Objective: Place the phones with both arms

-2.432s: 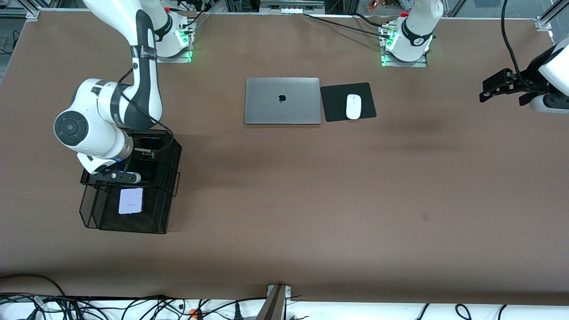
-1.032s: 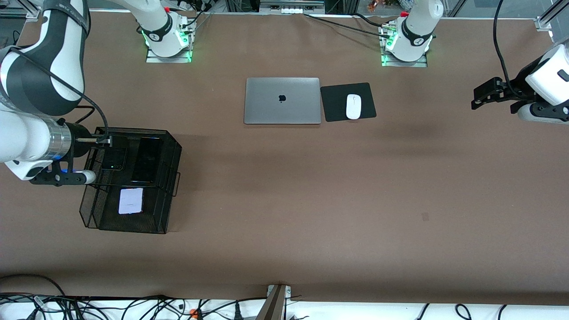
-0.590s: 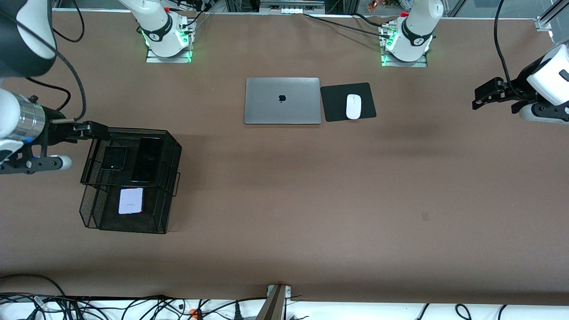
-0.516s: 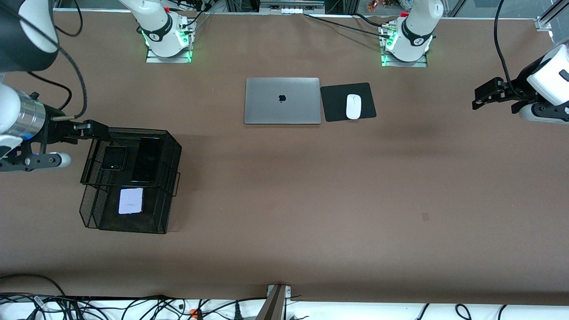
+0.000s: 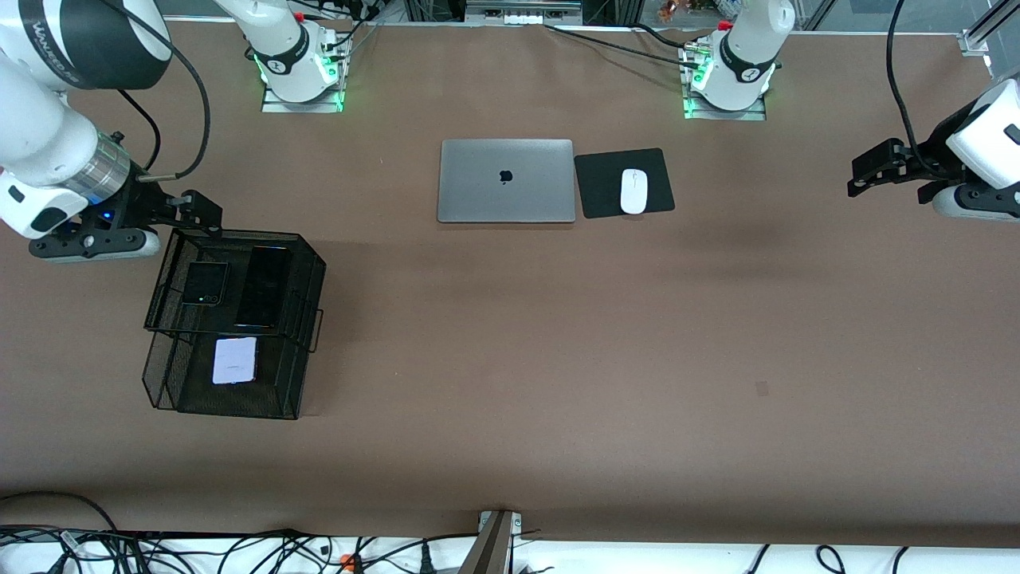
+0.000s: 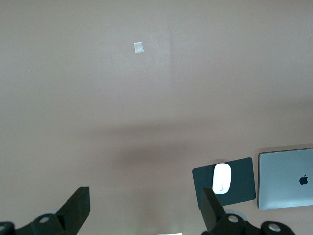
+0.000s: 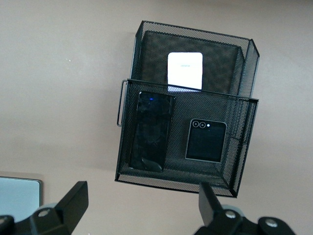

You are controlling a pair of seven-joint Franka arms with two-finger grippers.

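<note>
The right gripper (image 5: pixel 205 214) hung with its two fingers (image 7: pixel 73 198) spread wide and nothing between them, up in the air over the edge of a black wire-mesh rack (image 5: pixel 307 271) at the right arm's end of the table (image 5: pixel 510 359). The left gripper (image 5: pixel 868 166) was also wide open and empty, with its fingers (image 6: pixel 78 210) well apart; it hovered over bare table at the left arm's end, where that arm waited.

The rack had two levels: an upper tray and a lower tray (image 5: pixel 283 395) that stuck out toward the front camera. Three phones lay in it, all flat. On the upper tray were two, side by side and apart: a small squarish black phone (image 5: pixel 204 284) with two camera lenses showing in the right wrist view, and a long slim black phone (image 5: pixel 264 286), which lay closer to the middle of the table. On the lower tray lay one small squarish white phone (image 5: pixel 235 360), nearer to the front camera than the other two.

Farther from the front camera, around the middle of the table, sat one closed silver laptop (image 5: pixel 506 181). Just beside it, toward the left arm's end, lay one black mouse pad (image 5: pixel 598 183) with one white computer mouse (image 5: pixel 633 191) on it.
</note>
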